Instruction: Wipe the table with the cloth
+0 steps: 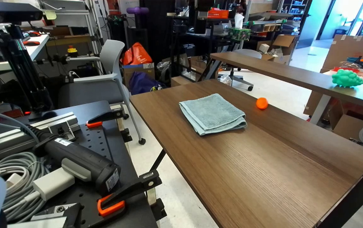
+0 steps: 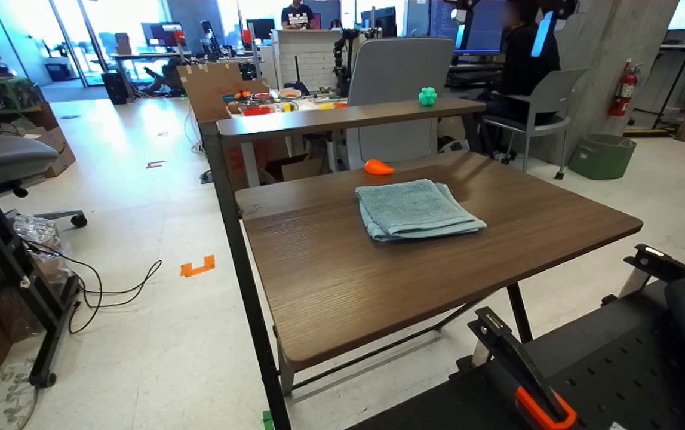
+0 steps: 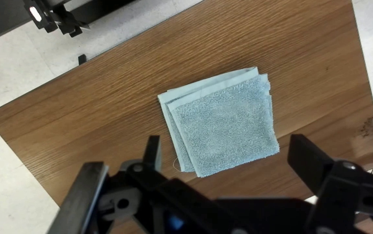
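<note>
The cloth (image 1: 213, 114) is a grey-green towel, folded into a rough square with its layers slightly offset. It lies flat on the brown wood-grain table (image 1: 263, 171), and both exterior views show it well inside the edges. From above, in the wrist view, the cloth (image 3: 228, 126) fills the middle of the picture, a loose thread at one corner. My gripper (image 3: 226, 139) is open, its fingers (image 3: 305, 159) wide apart and the near part of the cloth seen between them. Nothing is held; the cloth appears to lie below the fingertips. In the exterior views I cannot clearly make out the gripper.
An orange ball-like object (image 2: 378, 168) rests near the table's far edge. Behind it runs a raised narrow brown shelf (image 2: 342, 116) bearing a bumpy green object (image 2: 427, 96). A black post (image 2: 232, 239) stands at one end. A black bench with clamps (image 1: 127, 193) borders the near side.
</note>
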You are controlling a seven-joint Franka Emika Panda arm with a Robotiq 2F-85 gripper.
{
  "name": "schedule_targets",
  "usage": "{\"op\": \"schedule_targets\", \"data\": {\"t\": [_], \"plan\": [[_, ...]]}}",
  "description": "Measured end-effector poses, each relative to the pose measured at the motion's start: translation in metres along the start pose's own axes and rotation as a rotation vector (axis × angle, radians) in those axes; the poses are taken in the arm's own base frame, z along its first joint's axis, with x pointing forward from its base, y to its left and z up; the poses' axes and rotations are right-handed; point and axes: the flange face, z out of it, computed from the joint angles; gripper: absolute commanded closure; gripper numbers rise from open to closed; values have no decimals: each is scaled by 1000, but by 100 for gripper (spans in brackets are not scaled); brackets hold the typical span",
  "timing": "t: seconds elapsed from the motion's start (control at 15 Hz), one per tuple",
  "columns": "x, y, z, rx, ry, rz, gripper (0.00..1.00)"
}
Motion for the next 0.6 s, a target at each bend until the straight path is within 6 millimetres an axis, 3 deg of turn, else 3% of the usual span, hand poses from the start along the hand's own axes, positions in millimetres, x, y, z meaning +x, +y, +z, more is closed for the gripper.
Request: {"op": "schedule_targets", "data": {"t": [0.27, 0.6], "plan": [[-1, -1, 4, -22, -10, -53, 0], [13, -2, 36, -190, -122, -238, 0]]}}
